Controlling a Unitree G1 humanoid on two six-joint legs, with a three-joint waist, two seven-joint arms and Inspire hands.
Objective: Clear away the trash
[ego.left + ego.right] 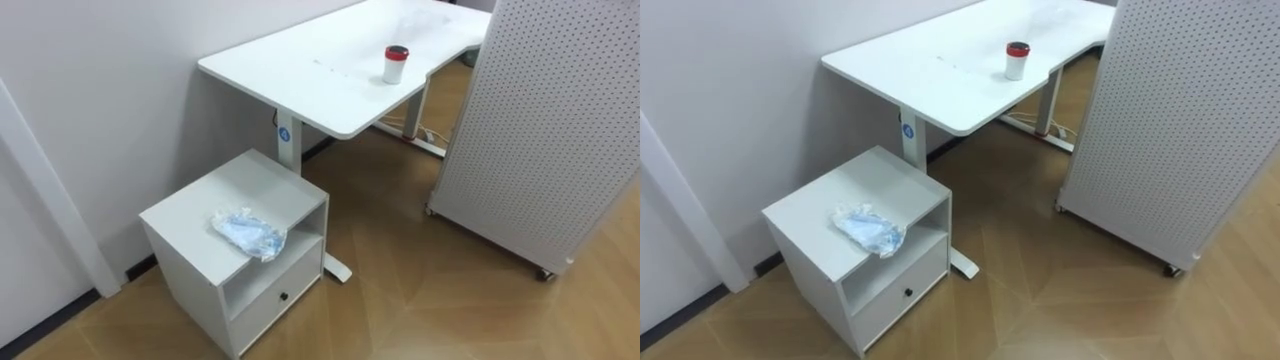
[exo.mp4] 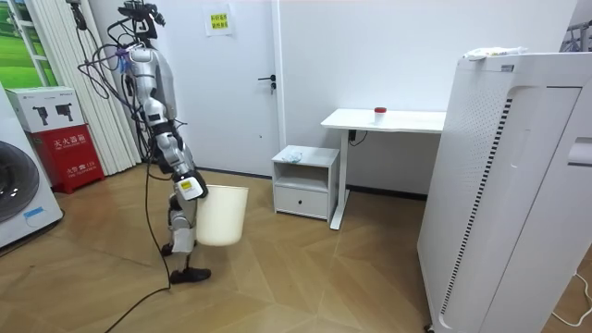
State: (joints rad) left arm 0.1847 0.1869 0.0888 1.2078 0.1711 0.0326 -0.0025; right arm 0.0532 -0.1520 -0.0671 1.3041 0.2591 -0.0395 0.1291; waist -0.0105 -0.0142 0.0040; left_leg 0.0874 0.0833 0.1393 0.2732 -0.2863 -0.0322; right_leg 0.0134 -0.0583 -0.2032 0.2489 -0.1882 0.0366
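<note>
The garbage, a crumpled bluish-white plastic wrapper [image 1: 249, 233], lies on top of the low white cabinet [image 1: 185, 212], near its front edge above the open shelf, just left of the white table [image 1: 300, 70] that carries a red-lidded cup [image 1: 396, 64] further back. In the room view the robot stands well left of the cabinet, its right robot hand [image 2: 188, 188] hanging at the rim of a white bin [image 2: 222, 215]; whether it grips the bin I cannot tell

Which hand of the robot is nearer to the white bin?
Right, judging by the room view: the right hand is at the rim of the white bin. Where the left hand is relative to the bin, I cannot tell.
</note>
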